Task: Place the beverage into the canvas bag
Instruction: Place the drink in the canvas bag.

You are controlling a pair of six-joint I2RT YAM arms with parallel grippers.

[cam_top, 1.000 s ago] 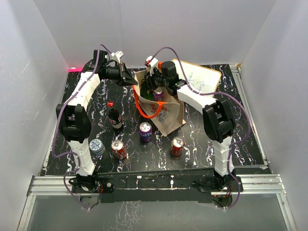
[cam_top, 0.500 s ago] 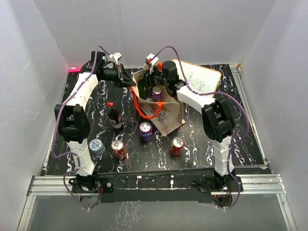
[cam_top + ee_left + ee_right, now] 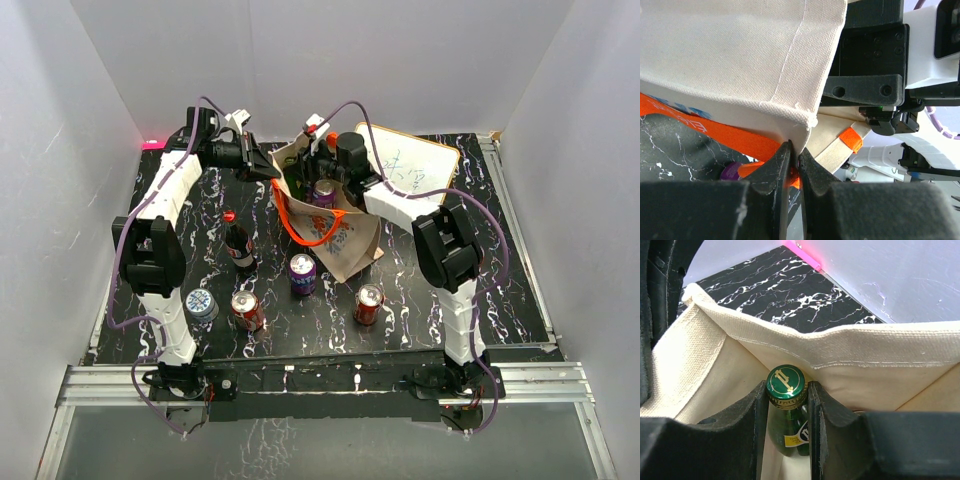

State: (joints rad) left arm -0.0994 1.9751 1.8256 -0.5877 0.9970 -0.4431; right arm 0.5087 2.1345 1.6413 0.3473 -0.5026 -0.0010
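**Green bottle (image 3: 786, 381) gripped inside the mouth of the canvas bag (image 3: 352, 243)**

Top view: The canvas bag stands near the middle of the black marbled table (image 3: 500, 290), its mouth facing up and its orange strap (image 3: 312, 226) hanging down the printed side. The left gripper (image 3: 272, 170) sits at the bag's left rim. The right gripper (image 3: 320, 178) reaches into the mouth from the right. A purple can (image 3: 325, 192) lies inside the bag. A whiteboard (image 3: 415, 165) with writing lies just behind the bag on the right. In front of the bag, apart from it, stand a dark bottle with a red cap (image 3: 238, 245), a second purple can (image 3: 302, 274), two red cans (image 3: 247, 310) (image 3: 369, 304) and a blue-topped can (image 3: 201, 303).

Left wrist view: The left jaws are almost together, and the stitched corner of the bag's hem is pinched between them. The beige cloth rises up and to the left from that pinch. The orange strap runs underneath it, and the black body of the right gripper fills the upper right.

Right wrist view: The right jaws are clamped on the green bottle just under its green cap, which bears a gold emblem. The bottle hangs upright below the bag's rim, with the cloth walls around it on all visible sides. Its yellow label shows lower down between the jaws. Whether its base touches the bag's bottom cannot be told.
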